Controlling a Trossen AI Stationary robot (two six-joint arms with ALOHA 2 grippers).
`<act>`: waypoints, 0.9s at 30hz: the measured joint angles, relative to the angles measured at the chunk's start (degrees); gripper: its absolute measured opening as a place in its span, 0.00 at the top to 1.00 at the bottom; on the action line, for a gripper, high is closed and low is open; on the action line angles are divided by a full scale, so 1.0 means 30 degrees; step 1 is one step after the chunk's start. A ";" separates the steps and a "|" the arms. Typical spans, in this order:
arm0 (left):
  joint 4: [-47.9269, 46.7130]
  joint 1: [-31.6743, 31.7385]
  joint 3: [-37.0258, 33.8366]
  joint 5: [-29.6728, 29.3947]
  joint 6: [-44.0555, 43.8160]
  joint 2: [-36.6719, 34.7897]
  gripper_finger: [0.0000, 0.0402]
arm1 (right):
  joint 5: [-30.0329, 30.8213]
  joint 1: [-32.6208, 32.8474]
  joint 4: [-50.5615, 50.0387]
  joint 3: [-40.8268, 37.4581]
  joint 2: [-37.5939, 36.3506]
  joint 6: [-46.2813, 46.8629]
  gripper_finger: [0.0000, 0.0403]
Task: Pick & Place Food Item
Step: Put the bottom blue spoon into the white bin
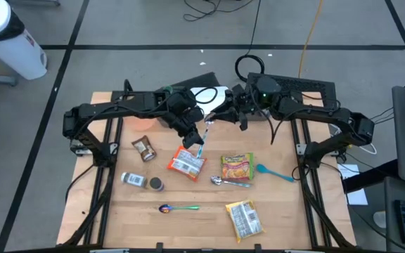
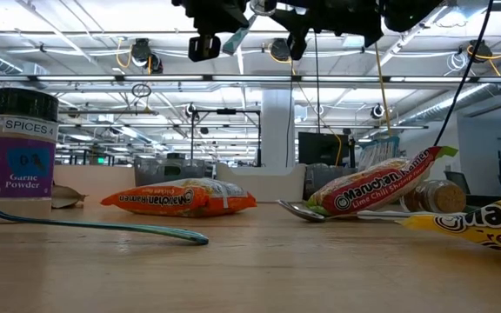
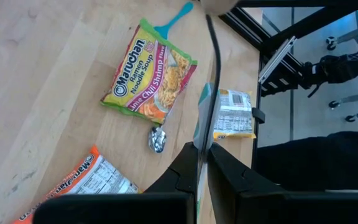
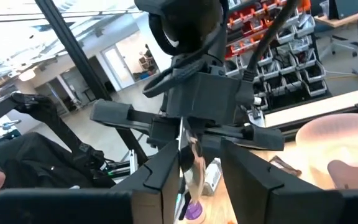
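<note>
L claw [image 1: 201,133] is clamping a teal utensil [image 1: 203,138] mid-air w/ R claw [image 1: 218,116] closing on its other end, above counter [image 1: 118,211].

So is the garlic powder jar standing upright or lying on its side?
Upright. In the low view the garlic powder jar stands on its base on the table, black cap on top and its label reading level.

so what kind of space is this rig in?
Probably an industrial lab or workshop, not a kitchen: open ceiling with exposed pipes and strip lights, storage bin racks, cables across a taped concrete floor around the wooden table.
</note>
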 joint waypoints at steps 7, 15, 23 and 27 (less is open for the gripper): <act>-0.0005 0.0000 0.0000 0.0178 -0.0050 0.0000 0.96 | 0.0000 0.0000 0.0438 0.0000 0.0000 0.0000 0.82; 0.0023 0.0000 -0.0007 0.0378 -0.0246 0.0000 0.96 | 0.0090 0.0000 0.0437 0.0000 0.0000 -0.0066 0.94; 0.0223 -0.0009 -0.0007 0.0304 -0.0752 0.0000 0.93 | 0.0313 -0.0015 0.0409 0.0000 0.0001 -0.0130 0.99; 0.0460 -0.0015 -0.0007 0.0189 -0.0765 0.0000 0.83 | 0.0476 -0.0022 0.0379 0.0000 0.0007 -0.0069 1.00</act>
